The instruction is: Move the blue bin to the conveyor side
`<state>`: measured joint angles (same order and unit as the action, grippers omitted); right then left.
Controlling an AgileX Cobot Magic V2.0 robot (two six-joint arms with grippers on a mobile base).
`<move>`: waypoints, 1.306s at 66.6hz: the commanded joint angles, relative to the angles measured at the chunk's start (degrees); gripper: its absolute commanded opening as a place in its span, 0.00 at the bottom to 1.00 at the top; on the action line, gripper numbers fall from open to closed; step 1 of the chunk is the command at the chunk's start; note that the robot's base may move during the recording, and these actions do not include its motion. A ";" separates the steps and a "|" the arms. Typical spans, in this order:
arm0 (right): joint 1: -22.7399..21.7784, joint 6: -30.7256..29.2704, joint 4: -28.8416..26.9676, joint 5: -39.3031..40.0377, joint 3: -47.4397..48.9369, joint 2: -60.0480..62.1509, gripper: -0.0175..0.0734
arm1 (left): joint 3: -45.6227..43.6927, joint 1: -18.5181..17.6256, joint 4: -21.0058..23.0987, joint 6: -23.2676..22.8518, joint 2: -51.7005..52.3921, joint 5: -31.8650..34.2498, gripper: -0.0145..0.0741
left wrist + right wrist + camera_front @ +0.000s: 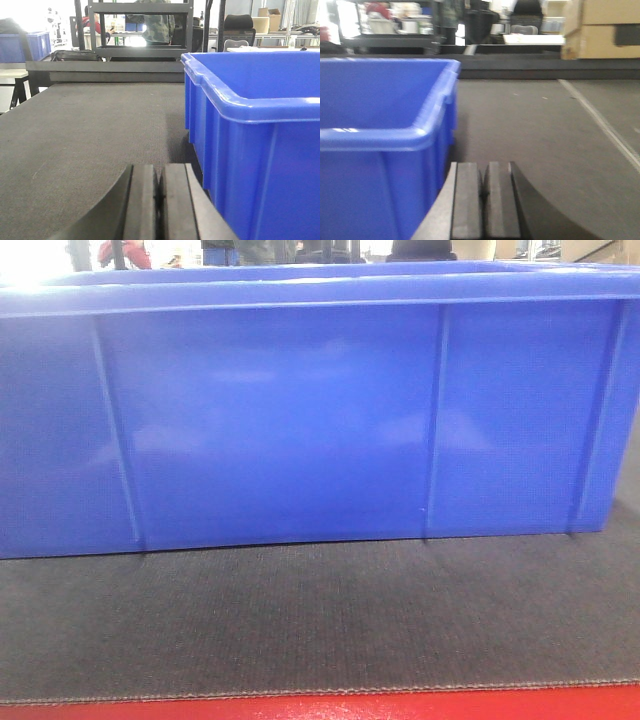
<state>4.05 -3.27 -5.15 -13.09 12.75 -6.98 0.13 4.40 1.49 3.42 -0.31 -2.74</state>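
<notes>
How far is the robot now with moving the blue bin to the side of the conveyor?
Done: the blue bin stands on the conveyor, near its red edge strip. In hand: the left gripper and right gripper, both shut, flank the bin's ends low on the belt. Left: perhaps a final push.

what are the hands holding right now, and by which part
Nothing. The left hand and right hand are both shut on themselves, one at each end of the blue bin, beside its walls, not gripping it.

Before me the blue bin sits on the conveyor, its ribbed side wall filling my view above the red strip.
</notes>
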 commanded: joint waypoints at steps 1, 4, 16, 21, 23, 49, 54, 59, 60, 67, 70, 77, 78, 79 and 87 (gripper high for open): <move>-2.02 -2.17 -1.45 4.41 -2.57 0.57 0.11 | -0.13 0.09 0.39 0.25 0.31 1.15 0.14; -2.20 -2.30 -1.45 5.54 -4.25 1.18 0.11 | -0.13 0.09 0.39 0.25 0.31 1.15 0.14; -2.20 -2.80 -1.45 7.73 -10.64 6.98 0.11 | -0.13 0.09 0.39 0.25 0.31 1.15 0.14; -2.20 -2.80 -1.45 9.93 -12.75 6.98 0.11 | -0.13 0.09 0.39 0.25 0.31 1.15 0.14; -2.20 -2.80 -1.45 10.81 -12.75 6.98 0.11 | -0.13 0.09 0.39 0.25 0.31 1.15 0.14; -2.20 -2.80 -1.45 10.60 -12.75 6.98 0.11 | -0.13 0.19 0.39 0.25 0.31 1.13 0.14; -2.20 -2.80 -1.45 10.60 -12.75 6.98 0.11 | -0.13 0.19 0.39 0.25 0.31 1.13 0.14; -2.20 -2.80 -1.45 10.60 -12.75 6.98 0.11 | -0.13 0.19 0.39 0.25 0.31 1.13 0.14; -2.20 -2.80 -1.45 10.60 -12.75 6.98 0.11 | -0.13 0.19 0.39 0.25 0.31 1.13 0.14; -2.20 -2.80 -1.45 10.60 -12.75 6.98 0.11 | -0.13 0.19 0.39 0.25 0.31 1.13 0.14; -2.20 -2.80 -1.45 10.60 -12.75 6.98 0.11 | -0.13 0.19 0.39 0.25 0.31 1.13 0.14; -2.20 -2.80 -1.45 10.60 -12.75 6.98 0.11 | -0.13 0.19 0.39 0.25 0.31 1.13 0.14; -2.20 -2.80 -1.45 10.60 -12.75 6.98 0.11 | -0.13 0.19 0.39 0.25 0.31 1.13 0.14; -2.20 -2.80 -1.45 10.60 -12.75 6.98 0.11 | -0.13 0.19 0.39 0.25 0.31 1.13 0.14; -2.20 -2.80 -1.45 10.60 -12.75 6.98 0.11 | -0.13 0.19 0.39 0.25 0.31 1.13 0.14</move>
<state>2.21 -5.95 -6.54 -3.93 -0.02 -0.18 0.13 4.40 1.49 3.42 -0.31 -2.62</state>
